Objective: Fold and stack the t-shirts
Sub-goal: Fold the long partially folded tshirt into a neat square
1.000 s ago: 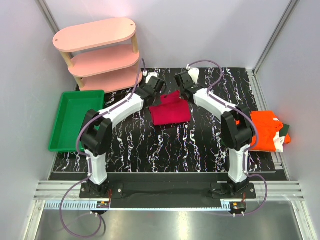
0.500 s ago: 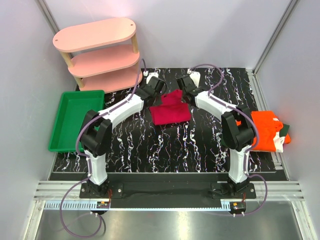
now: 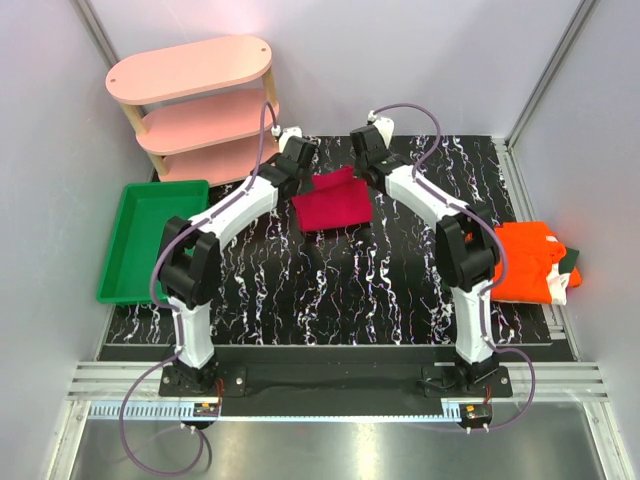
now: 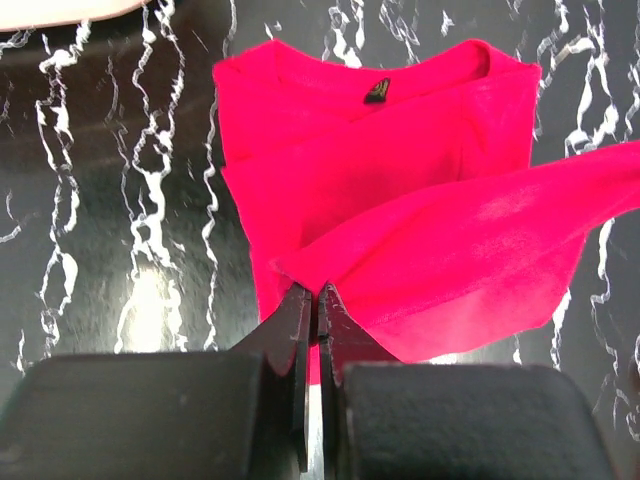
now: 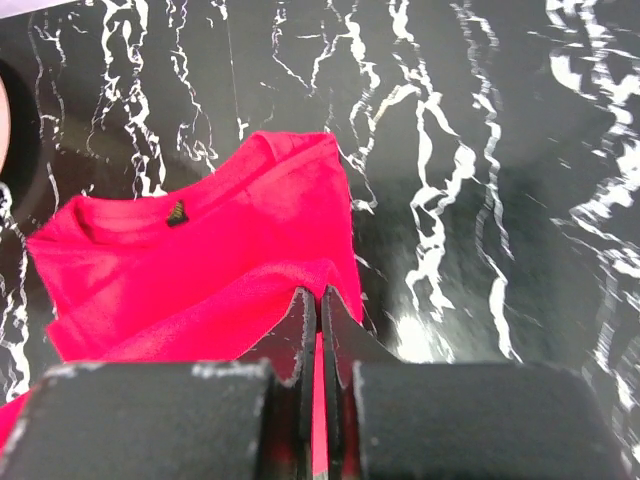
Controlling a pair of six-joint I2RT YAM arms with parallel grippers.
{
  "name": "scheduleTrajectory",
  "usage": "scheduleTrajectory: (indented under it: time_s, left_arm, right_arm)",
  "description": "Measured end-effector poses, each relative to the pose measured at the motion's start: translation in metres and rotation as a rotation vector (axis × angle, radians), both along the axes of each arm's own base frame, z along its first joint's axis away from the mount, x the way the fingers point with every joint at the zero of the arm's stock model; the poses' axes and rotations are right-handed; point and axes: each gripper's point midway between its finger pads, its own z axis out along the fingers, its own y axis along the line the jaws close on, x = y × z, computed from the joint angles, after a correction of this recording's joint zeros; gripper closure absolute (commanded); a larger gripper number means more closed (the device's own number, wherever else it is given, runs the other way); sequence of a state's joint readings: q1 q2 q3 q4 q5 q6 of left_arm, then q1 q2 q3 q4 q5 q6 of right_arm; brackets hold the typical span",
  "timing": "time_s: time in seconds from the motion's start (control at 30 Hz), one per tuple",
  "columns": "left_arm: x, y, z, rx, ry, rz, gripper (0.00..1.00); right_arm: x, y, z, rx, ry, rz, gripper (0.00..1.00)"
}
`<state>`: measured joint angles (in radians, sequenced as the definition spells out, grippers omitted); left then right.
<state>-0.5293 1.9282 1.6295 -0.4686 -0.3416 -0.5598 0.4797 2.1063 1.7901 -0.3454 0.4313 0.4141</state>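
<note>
Crimson shirt (image 3: pixel 333 203) sits at 12 o'clock on the table (image 3: pixel 380 290), collar end down; the left gripper (image 4: pixel 312 296) is clamped on one corner of its raised edge, the right gripper (image 5: pixel 318 298) on the other. Judged step: half-fold. Next, lay that edge evenly over the collar end and release; the orange shirt (image 3: pixel 525 262) waits at 3 o'clock.

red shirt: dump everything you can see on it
The red t-shirt is soft magenta-red cloth, partly folded at the far middle of the black marbled table. Its collar with a small dark neck label lies flat; an upper layer is lifted, pinched at its edge by the left end effector and the right end effector, both closed on it. Nothing else touches it.
</note>
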Motion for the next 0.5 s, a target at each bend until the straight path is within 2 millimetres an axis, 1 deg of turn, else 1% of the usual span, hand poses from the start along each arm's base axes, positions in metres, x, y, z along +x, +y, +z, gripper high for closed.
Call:
scheduleTrajectory:
  time_s: [0.1,0.27,0.37,0.43,0.5]
  left_arm:
    - [0.016,0.005,-0.010,-0.005,0.013,0.019,1.00]
    - [0.042,0.012,-0.056,-0.002,0.090,0.041,1.00]
    - [0.059,0.017,-0.084,-0.008,0.136,0.051,1.00]
    - [0.065,0.020,-0.098,-0.009,0.158,0.056,1.00]
    - [0.066,0.021,-0.104,-0.006,0.174,0.057,1.00]
  right_arm:
    - [0.015,0.005,-0.019,0.018,0.021,0.015,1.00]
    - [0.032,0.009,-0.074,0.039,0.109,0.047,1.00]
    - [0.039,0.009,-0.099,0.055,0.146,0.059,1.00]
    - [0.042,0.009,-0.106,0.064,0.156,0.066,1.00]
    - [0.044,0.012,-0.107,0.074,0.155,0.074,1.00]
